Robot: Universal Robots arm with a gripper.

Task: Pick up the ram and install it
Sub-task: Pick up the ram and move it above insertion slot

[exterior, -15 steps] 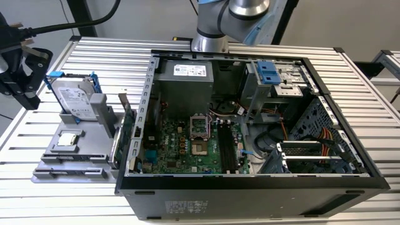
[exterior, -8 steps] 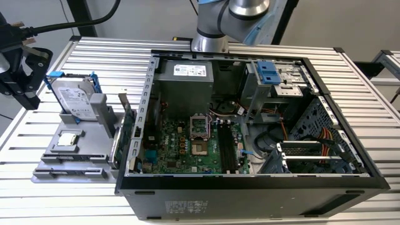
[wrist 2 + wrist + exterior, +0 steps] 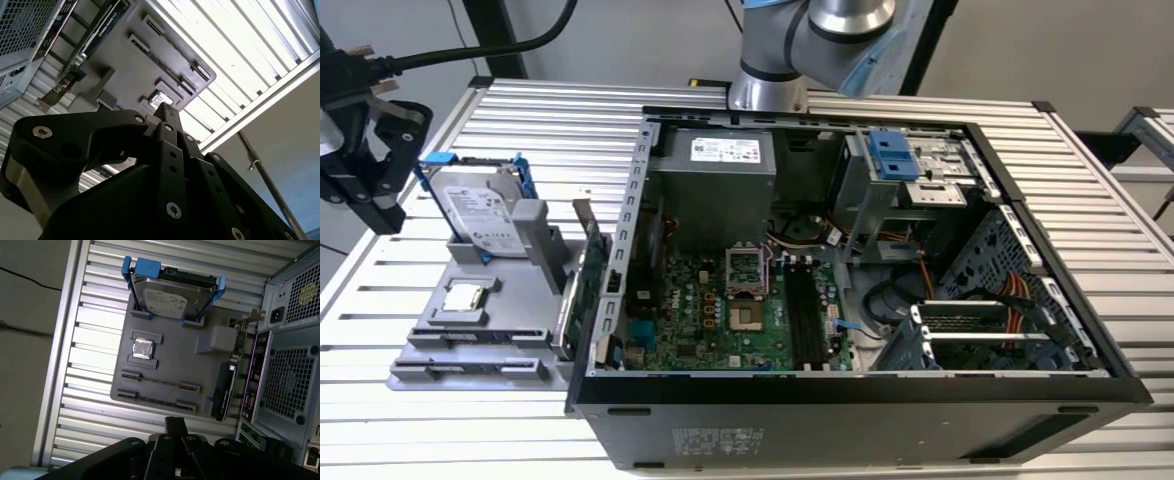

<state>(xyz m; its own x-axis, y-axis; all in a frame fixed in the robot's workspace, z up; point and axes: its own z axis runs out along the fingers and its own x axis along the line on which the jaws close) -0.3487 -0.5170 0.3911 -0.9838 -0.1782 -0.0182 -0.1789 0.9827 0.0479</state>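
- One thin dark line between two slotted holders on the grey tray point(image 3: 170, 360) seems to be the ram point(image 3: 160, 383), seen edge-on; its colour and chips cannot be made out.
- Partly cut off in both wrist views, the gripper point(image 3: 175, 422) hovers apart from the ram, fingers pressed together, empty.

Bright even light, glare washing out table slats point(image 3: 230, 50), computer case point(image 3: 854, 425) interior dim
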